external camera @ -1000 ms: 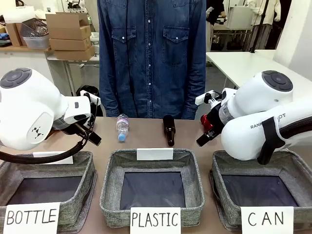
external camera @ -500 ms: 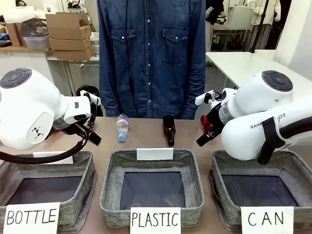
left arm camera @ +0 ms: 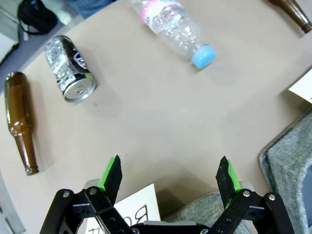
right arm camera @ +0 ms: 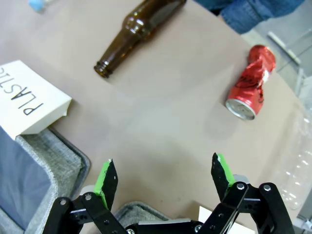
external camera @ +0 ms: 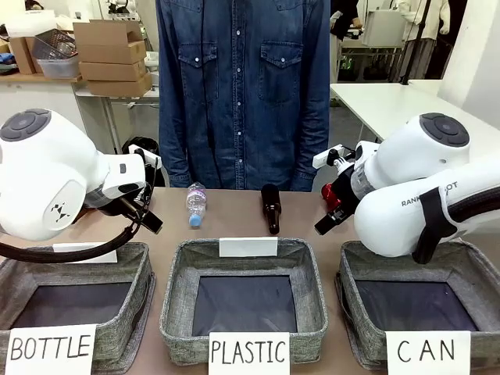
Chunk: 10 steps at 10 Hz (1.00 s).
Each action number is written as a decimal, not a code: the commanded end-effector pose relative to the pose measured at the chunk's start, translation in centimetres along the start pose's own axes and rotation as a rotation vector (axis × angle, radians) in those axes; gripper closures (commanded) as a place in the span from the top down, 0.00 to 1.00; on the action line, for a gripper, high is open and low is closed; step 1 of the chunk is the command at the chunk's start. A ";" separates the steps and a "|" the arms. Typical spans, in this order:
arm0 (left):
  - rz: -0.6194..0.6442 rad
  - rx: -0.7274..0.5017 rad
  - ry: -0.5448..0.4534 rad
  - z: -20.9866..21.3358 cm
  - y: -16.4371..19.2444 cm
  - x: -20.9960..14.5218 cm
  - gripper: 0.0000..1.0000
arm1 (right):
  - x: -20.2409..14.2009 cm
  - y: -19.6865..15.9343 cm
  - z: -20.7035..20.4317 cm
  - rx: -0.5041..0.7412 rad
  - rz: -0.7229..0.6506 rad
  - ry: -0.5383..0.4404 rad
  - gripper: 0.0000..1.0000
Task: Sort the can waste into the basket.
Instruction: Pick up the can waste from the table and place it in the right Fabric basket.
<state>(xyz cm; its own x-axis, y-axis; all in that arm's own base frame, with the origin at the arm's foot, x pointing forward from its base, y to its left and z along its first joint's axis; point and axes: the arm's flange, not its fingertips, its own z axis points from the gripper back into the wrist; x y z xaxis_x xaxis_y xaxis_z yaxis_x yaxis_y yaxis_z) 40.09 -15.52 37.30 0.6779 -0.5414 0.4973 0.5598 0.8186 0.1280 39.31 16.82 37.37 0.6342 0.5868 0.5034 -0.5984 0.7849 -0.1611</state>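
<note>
Nearest the front camera, the CAN basket (external camera: pixel 366 340) sits on my right side of the table, directly under my right arm, with nothing in it.

My right claw (right arm camera: pixel 163 168) hangs over bare tabletop just past that basket, released, green pads spread wide with nothing between them. My left claw (left arm camera: pixel 169 168) hangs the same way on the other side of the table, fingers apart and holding nothing.

Farther out in the right wrist view, the red can (right arm camera: pixel 251 80) lies on its side, crumpled in the middle. It is ahead of my right claw and off to the right of the gap between the fingers, not in line with it. Its long axis runs almost straight away from me, round silver end facing back toward the claw. A brown bottle (right arm camera: pixel 139 36) lies well apart from it, farther left.

In the left wrist view, the black can (left arm camera: pixel 69 68) also lies on its side, ahead and to the left of my left claw, silver end angled toward me.

I judge the red can the closer job: my right arm is nearest both it and the basket, and needs to shift sideways to straddle the can across its width.
</note>
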 end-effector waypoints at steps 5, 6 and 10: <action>-0.102 0.072 0.054 18.7 -2.4 -3.6 1.00 | 0.2 -1.5 19.0 -0.121 0.210 -0.108 1.00; -0.051 -0.023 0.100 13.0 -0.5 0.0 1.00 | 1.5 -1.4 12.5 -0.047 0.154 -0.037 1.00; -0.085 -0.345 0.079 18.7 0.8 -2.2 1.00 | -1.2 -2.3 18.3 0.075 -0.040 -0.046 1.00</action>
<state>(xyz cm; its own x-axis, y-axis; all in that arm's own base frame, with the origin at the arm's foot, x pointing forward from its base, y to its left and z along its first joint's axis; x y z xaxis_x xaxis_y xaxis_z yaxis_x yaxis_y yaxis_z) 30.65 -12.64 51.26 0.6578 -0.6227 0.4237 0.6790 0.7338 0.0243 32.36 12.05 52.40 0.5494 0.6492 0.5261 -0.6464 0.7291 -0.2248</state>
